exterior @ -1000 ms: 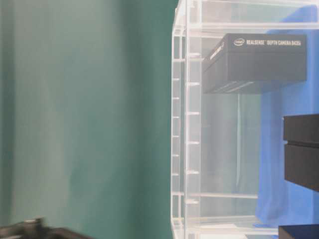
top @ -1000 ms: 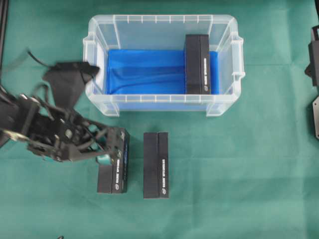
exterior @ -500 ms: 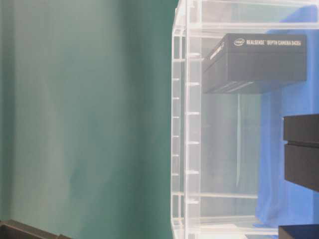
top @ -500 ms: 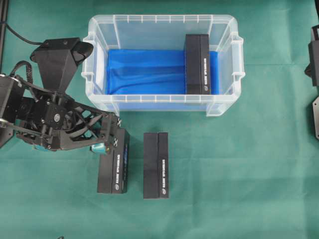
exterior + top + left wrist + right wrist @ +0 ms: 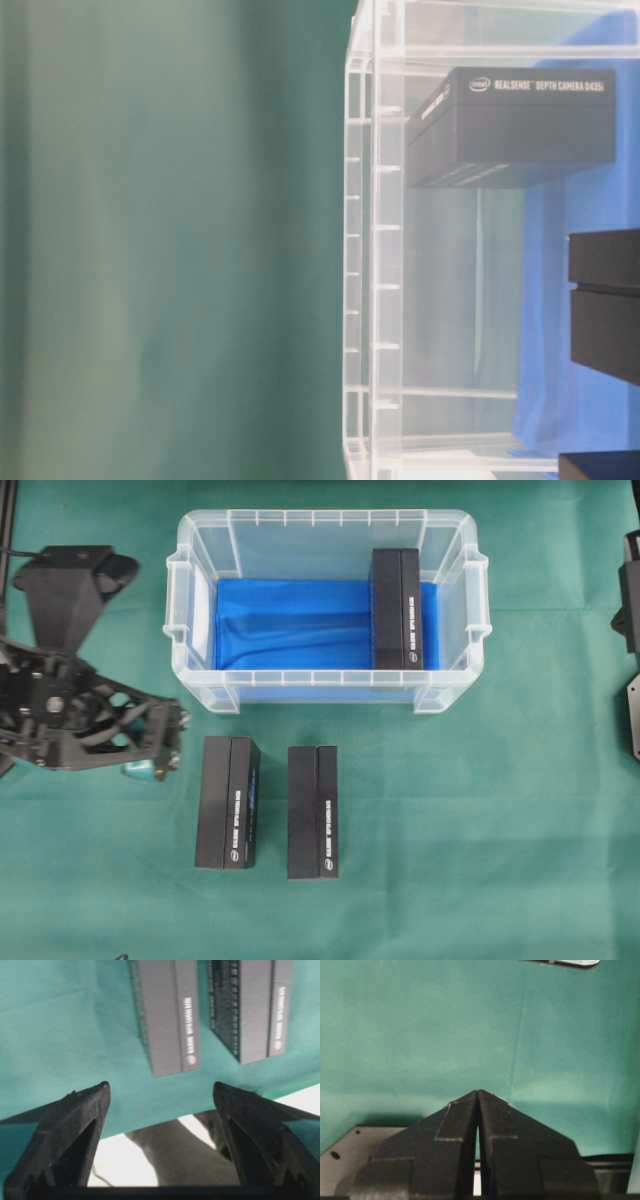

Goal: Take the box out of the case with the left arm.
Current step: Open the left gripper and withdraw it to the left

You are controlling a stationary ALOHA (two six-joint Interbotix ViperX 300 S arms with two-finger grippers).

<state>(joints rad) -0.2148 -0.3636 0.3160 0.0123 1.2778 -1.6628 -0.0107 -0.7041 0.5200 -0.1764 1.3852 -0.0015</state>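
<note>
The clear case [image 5: 200,685] with a blue bottom stands at the back middle of the green cloth. One black box [image 5: 396,608] stands inside it at the right end, and it also shows through the case wall [image 5: 375,250] as the box [image 5: 520,125]. My left gripper [image 5: 170,745] hovers open and empty left of the case's front corner, apart from everything. In the left wrist view the left gripper [image 5: 160,1091] has its jaws wide apart over bare cloth. My right gripper [image 5: 478,1092] is shut on nothing.
Two more black boxes [image 5: 228,816] [image 5: 313,811] lie side by side on the cloth in front of the case, seen ahead of the left jaws as boxes [image 5: 167,1015] [image 5: 250,1007]. The right arm [image 5: 630,630] sits at the right edge.
My left gripper has drawn back to the left, off the left box on the cloth, which stays where it lay. The right arm has not moved.
</note>
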